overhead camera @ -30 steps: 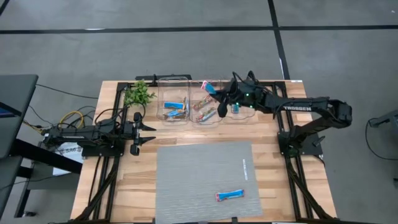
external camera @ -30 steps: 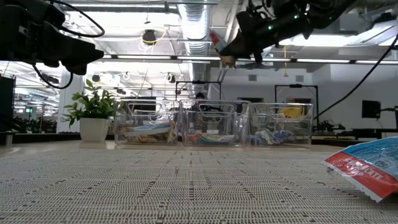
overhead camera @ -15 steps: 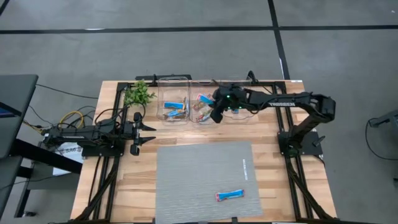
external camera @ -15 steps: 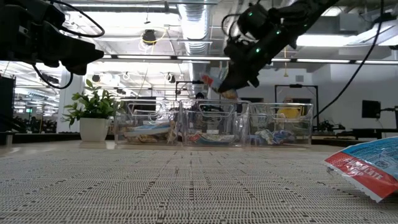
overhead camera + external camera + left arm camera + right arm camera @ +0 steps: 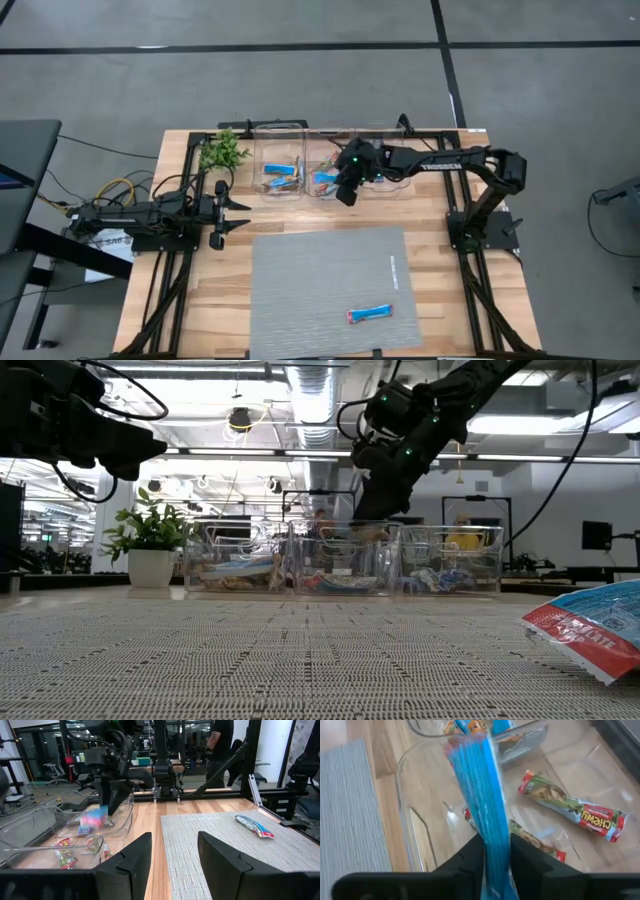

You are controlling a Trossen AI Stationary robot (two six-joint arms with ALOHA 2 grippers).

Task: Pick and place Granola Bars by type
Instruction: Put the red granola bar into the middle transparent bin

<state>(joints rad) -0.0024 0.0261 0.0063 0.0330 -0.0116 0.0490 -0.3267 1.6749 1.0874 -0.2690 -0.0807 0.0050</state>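
My right gripper (image 5: 343,190) reaches down into the middle clear bin (image 5: 330,196) and is shut on a blue granola bar (image 5: 480,795). Two multicoloured bars (image 5: 572,809) lie flat on that bin's floor. The left bin (image 5: 280,170) holds blue bars. One more blue bar (image 5: 370,314) lies flat on the grey mat near the table's front edge. My left gripper (image 5: 232,213) stands open at the table's left, level, with nothing between its fingers (image 5: 135,857). My right gripper pinches one end of the blue bar (image 5: 496,852) between its two fingers. The fingers slant downward from the table's far right, and the bar runs on along their line. Its free end (image 5: 470,745) sticks out ahead over the bin's floor, clear of the bars below.
A third clear bin (image 5: 388,178) stands to the right of the middle one, all three in a row at the table's far side. A green plant sprig (image 5: 222,152) stands left of the bins. The grey mat (image 5: 300,290) covers the middle of the wooden table.
My right gripper has come down from above the bins' far rim toward the table's near edge, tipping from nearly level to pointing steeply down. The blue bar went with it and now reaches into the middle bin.
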